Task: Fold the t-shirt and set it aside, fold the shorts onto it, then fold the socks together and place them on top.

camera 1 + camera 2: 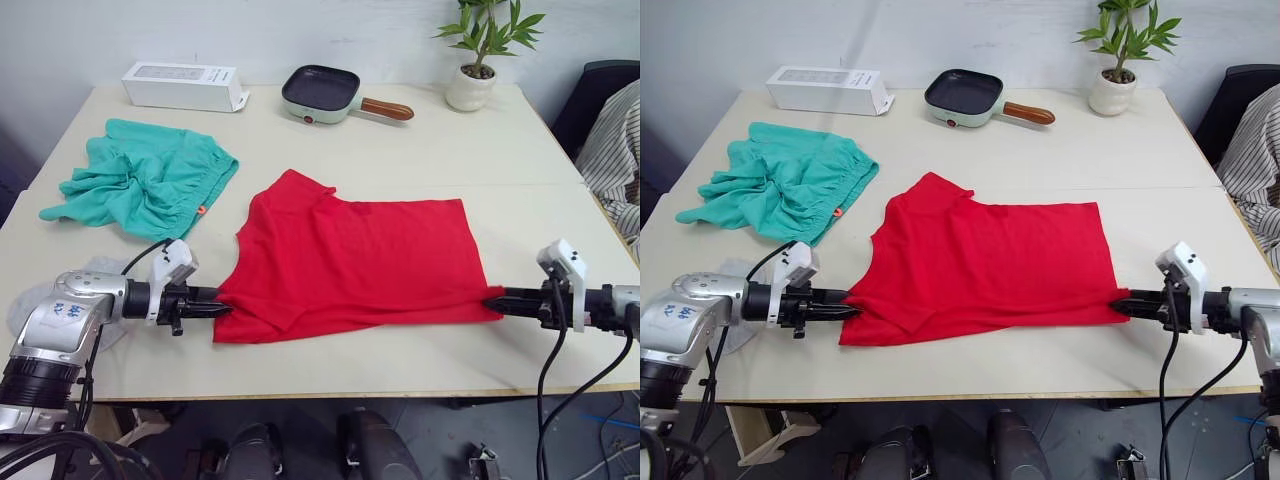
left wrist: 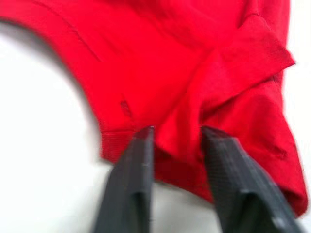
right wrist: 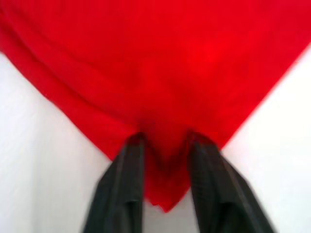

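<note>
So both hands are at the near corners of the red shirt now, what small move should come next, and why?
Probably let go of both corners, shift both hands inward along the near edge and close there again. The left hand and right hand each have cloth of the t-shirt between their fingers, and it lies flat on the table, only partly folded.

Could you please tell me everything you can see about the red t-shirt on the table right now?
The t-shirt is bright red, plain, of soft cotton-like knit. It lies flat and partly folded on the pale table, one sleeve flap sticking up toward the far side, near the front edge. The left pincer has its near left corner between its fingers, the right pincer its near right corner. The teal shorts lie apart from it, to its left.
</note>
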`<state>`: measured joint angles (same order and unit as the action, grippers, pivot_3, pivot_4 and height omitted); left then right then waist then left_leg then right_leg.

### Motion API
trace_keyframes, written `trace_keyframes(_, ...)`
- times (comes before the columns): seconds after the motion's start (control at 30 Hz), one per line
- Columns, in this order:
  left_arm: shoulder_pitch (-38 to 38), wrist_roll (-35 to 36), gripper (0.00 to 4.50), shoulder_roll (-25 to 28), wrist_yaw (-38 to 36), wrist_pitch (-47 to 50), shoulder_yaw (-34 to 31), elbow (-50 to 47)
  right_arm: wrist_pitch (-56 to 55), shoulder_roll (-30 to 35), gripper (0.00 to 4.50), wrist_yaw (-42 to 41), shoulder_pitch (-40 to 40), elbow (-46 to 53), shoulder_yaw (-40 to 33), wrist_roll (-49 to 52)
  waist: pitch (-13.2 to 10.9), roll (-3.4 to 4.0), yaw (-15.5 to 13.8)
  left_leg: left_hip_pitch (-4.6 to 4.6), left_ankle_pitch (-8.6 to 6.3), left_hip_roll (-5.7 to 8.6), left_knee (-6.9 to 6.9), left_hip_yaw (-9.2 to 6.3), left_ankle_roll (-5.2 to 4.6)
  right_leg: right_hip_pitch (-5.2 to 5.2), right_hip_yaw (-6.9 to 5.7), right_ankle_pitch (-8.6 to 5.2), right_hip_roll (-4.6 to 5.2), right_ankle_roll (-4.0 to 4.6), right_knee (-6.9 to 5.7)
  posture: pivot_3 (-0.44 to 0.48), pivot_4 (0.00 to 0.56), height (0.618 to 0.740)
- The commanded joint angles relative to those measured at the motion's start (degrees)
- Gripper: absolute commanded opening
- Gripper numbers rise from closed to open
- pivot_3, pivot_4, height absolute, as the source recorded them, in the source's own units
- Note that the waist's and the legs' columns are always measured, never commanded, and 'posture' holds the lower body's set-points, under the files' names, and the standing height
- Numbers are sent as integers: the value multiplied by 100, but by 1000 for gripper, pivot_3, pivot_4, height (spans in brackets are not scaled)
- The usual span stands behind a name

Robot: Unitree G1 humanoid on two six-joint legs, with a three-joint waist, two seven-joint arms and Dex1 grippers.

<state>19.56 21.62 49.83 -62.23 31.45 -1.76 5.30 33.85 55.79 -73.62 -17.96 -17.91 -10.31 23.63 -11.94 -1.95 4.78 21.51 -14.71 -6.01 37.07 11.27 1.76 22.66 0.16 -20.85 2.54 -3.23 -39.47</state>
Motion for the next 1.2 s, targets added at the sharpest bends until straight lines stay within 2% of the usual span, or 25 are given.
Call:
trace_keyframes(0.03,-115,88,2540,-217,557,-574,-825,26,-36,198,2699,152,92,147,-770,310,0,-1,-1,2,0,-1,2,-1,0,0,-2,0,-1,0,0,0,150,740)
trace_keyframes(0.07,-192,170,2540,-253,569,-645,-989,-25,-87,202,3032,194,108,154,-941,366,-1,-1,7,3,0,-2,1,-1,0,1,0,1,1,-1,0,0,150,740)
trace_keyframes(0.13,-392,275,2540,-284,374,-1041,-1220,-195,32,248,3032,188,185,273,-1184,507,0,-1,22,2,-1,-1,2,1,0,1,1,2,0,-3,2,0,150,740)
trace_keyframes(0.17,-595,364,2347,-212,154,-1175,-1321,-430,52,239,2918,117,366,591,-1347,636,0,-1,21,2,-1,-1,-1,3,0,1,2,2,0,-3,2,0,150,740)
trace_keyframes(0.23,-911,443,1925,-52,-230,-1383,-1366,-817,-85,198,2375,-22,749,1219,-1475,757,0,-1,12,1,-3,-7,-10,3,4,2,0,1,-3,-2,7,0,150,740)
trace_keyframes(0.3,-1175,437,1289,64,-582,-1603,-1196,-1225,-599,15,1679,-43,1096,1795,-1355,642,0,-2,3,2,-5,-19,-15,1,8,1,-2,0,-8,-2,14,0,150,740)
trace_keyframes(0.43,-1340,295,10,-65,-714,-1955,-763,-1675,-1325,-384,196,94,1372,2250,-1012,430,1,-3,2,1,-7,-20,-15,2,5,-10,-2,6,-6,-11,30,0,150,740)
trace_keyframes(0.47,-1405,190,0,-157,-731,-2102,-532,-1774,-1545,-572,53,166,1399,2343,-818,342,1,-3,2,1,-7,-17,-16,4,2,-11,0,9,-2,-16,34,0,150,740)
trace_keyframes(0.57,-1469,-266,0,-376,-744,-2730,11,-1764,-2131,-886,53,115,1452,2343,-312,75,2,-4,9,1,-10,-12,-17,9,-7,-20,2,18,1,-25,56,0,150,740)
trace_keyframes(0.67,-1242,-633,0,-701,-630,-3165,454,-1421,-2967,-1275,53,147,1240,1675,36,-267,3,-5,2,3,-15,4,-13,16,-24,-19,7,23,0,-28,63,0,150,740)
trace_keyframes(0.8,-964,-1151,0,-947,-438,-3601,835,-901,-3466,-1526,53,180,1003,1102,302,-447,3,-5,2,3,-16,6,-10,16,-27,-18,9,24,1,-28,63,0,150,740)
trace_keyframes(0.97,-580,-1213,0,-1392,113,-3570,769,-462,-3551,-1635,53,322,817,618,388,-512,4,-5,3,4,-22,3,-6,15,-32,-19,10,24,1,-29,62,0,150,740)
trace_keyframes(1.2,-543,-772,0,-1545,337,-3035,467,-464,-3530,-1665,53,559,783,231,271,-442,4,-5,2,3,-22,-5,-1,17,-31,-19,9,25,-2,-30,59,0,150,740)
